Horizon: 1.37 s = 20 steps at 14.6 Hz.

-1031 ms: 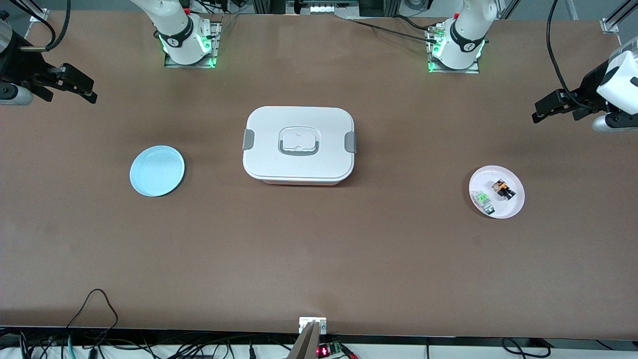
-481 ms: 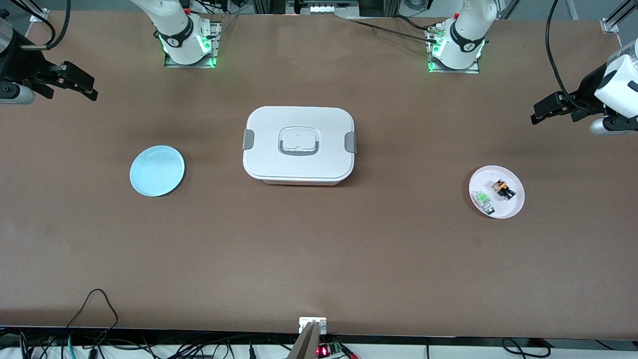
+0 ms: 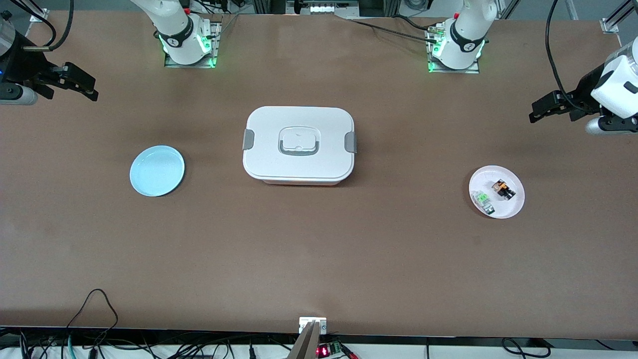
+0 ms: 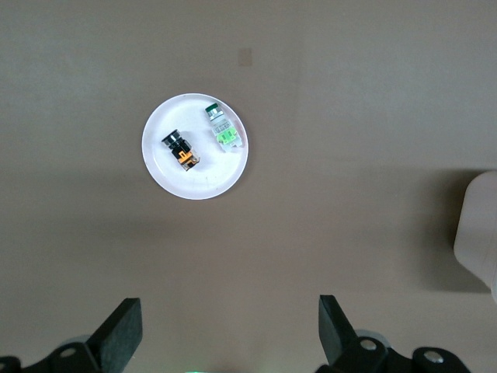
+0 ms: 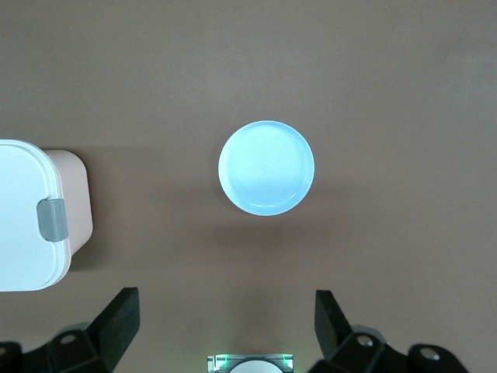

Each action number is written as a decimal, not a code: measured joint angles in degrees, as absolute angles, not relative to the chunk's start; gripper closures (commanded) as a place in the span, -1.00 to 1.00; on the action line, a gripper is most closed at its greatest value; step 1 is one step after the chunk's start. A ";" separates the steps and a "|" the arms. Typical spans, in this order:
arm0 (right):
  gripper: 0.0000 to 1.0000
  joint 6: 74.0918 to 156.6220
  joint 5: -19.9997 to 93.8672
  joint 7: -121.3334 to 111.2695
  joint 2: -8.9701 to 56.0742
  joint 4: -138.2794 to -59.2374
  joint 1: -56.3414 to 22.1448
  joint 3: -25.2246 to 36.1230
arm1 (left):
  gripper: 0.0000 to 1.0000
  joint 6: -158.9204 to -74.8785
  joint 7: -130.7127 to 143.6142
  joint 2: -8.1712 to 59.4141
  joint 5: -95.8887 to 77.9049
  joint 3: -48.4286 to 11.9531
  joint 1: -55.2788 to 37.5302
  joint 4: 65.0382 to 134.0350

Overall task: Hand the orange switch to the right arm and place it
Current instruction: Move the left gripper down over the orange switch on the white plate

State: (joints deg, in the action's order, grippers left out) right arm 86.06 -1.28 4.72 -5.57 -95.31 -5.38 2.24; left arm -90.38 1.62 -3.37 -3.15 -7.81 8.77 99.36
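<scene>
The orange switch [image 3: 503, 189], a tiny black part with orange on top, lies on a small white plate [image 3: 514, 205] toward the left arm's end of the table; it also shows in the left wrist view [image 4: 181, 151]. My left gripper [image 3: 541, 110] is open and empty, high over the table edge at that end. In the left wrist view its gripper [image 4: 226, 334] is apart from the white plate [image 4: 194, 183]. My right gripper [image 3: 79, 85] is open and empty, high over the right arm's end; in the right wrist view [image 5: 225, 330] it is apart from a light blue plate [image 5: 266, 166].
A small clear-and-green part [image 3: 483, 201] shares the white plate with the switch. A white lidded box [image 3: 298, 144] with grey latches stands mid-table. The light blue plate [image 3: 157, 170] lies bare toward the right arm's end. Cables run along the table edge nearest the front camera.
The left gripper has hardly moved; nor has the right gripper. Nothing on the table has moved.
</scene>
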 measured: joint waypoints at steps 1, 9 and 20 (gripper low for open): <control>-1.00 86.01 -1.30 4.71 -5.49 -95.31 -5.38 2.24 | -1.00 -90.29 0.77 -3.09 -3.15 -7.81 8.80 99.40; -1.00 84.82 -1.56 4.71 -4.75 -95.31 -5.30 2.30 | -1.00 -92.95 -6.79 2.83 -3.14 -7.80 8.90 100.14; -1.00 84.42 -1.60 4.71 -4.62 -95.31 -5.20 2.53 | -1.00 -121.47 -45.41 9.12 -3.06 -7.49 17.14 117.62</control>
